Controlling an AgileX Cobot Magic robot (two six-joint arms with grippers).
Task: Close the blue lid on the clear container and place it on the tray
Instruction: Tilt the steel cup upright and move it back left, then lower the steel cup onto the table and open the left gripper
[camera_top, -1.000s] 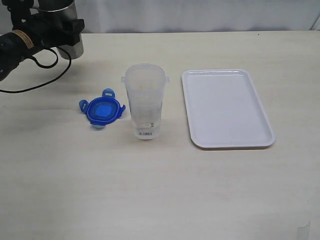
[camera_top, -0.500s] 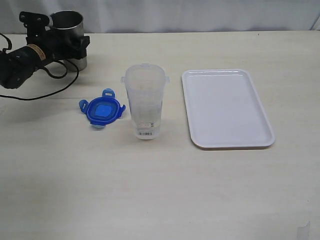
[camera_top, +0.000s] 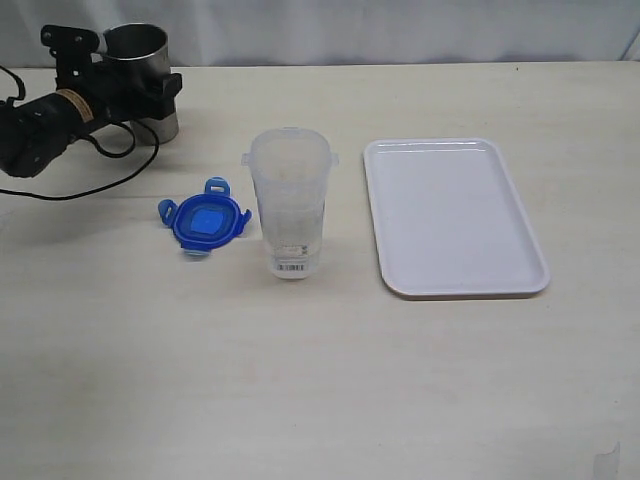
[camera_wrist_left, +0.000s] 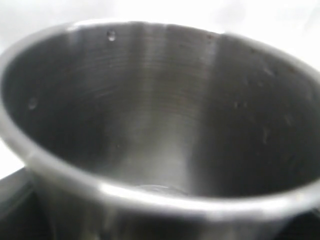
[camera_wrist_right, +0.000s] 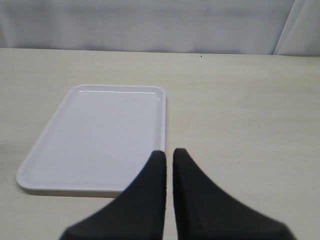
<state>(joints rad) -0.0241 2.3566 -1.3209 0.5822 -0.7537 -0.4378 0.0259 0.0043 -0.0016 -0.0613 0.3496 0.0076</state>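
- The clear container (camera_top: 290, 210) stands upright mid-table, well apart from both grippers. The blue lid (camera_top: 204, 223) lies flat just beside it, on the side nearer the left gripper (camera_top: 120, 80). The tray (camera_top: 450, 215) lies on the container's other side, near but not touching.
- The left gripper's jaws clasp a grey metal cup (camera_top: 135, 42) at the table's far corner.
- The right gripper (camera_wrist_right: 169, 152) has its black fingers pressed together, holding nothing, with the tray just beyond them.
- Count: one container, one lid, one tray, one metal cup.
- The container is tall, see-through and slightly tapered, open at the top, with a small white barcode sticker near its base.
- The lid is round and bright blue, with snap flaps around its edge.
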